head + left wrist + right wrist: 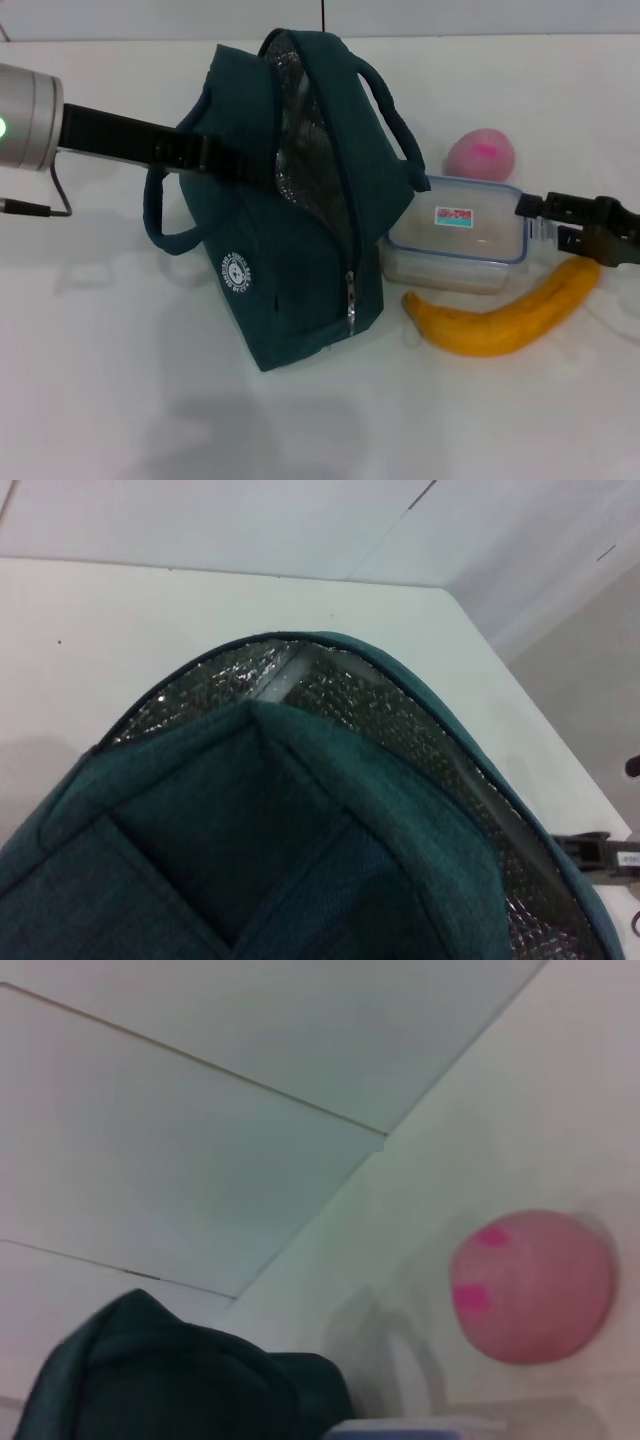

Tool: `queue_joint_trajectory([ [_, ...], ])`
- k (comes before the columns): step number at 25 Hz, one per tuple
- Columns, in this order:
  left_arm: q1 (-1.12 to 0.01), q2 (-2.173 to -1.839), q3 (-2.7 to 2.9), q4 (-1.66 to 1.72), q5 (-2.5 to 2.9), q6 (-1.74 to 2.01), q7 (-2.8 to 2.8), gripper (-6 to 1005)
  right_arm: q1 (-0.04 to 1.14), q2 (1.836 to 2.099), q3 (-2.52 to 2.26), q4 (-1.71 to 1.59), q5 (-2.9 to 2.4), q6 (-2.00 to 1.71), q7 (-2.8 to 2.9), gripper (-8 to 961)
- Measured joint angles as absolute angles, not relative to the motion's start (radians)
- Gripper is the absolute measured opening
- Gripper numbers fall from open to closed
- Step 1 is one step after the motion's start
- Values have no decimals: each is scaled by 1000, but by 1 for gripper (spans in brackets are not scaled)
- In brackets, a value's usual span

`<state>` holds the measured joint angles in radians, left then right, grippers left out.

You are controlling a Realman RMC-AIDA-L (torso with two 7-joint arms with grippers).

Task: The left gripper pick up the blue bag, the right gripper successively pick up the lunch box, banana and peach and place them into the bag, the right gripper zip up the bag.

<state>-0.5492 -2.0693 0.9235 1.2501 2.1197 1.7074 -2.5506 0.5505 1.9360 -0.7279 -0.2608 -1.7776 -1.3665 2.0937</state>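
The left gripper (235,163) is clamped on the dark teal fabric bag (290,260), holding its foil-lined mouth open. Beside the bag, the right gripper (545,222) straddles the clear lunch box (458,240), jaws apart.

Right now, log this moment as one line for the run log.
left end effector: at blue bag side, bag unzipped | right end effector: at lunch box corner | banana, peach: on table
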Motion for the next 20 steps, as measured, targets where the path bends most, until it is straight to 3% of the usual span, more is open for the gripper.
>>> queue_joint_trajectory([
  [20,-551,-2068,923,1250,2122,1694,-2551,32,557,1928,-732,-262,-1796,-1408,2109,566],
])
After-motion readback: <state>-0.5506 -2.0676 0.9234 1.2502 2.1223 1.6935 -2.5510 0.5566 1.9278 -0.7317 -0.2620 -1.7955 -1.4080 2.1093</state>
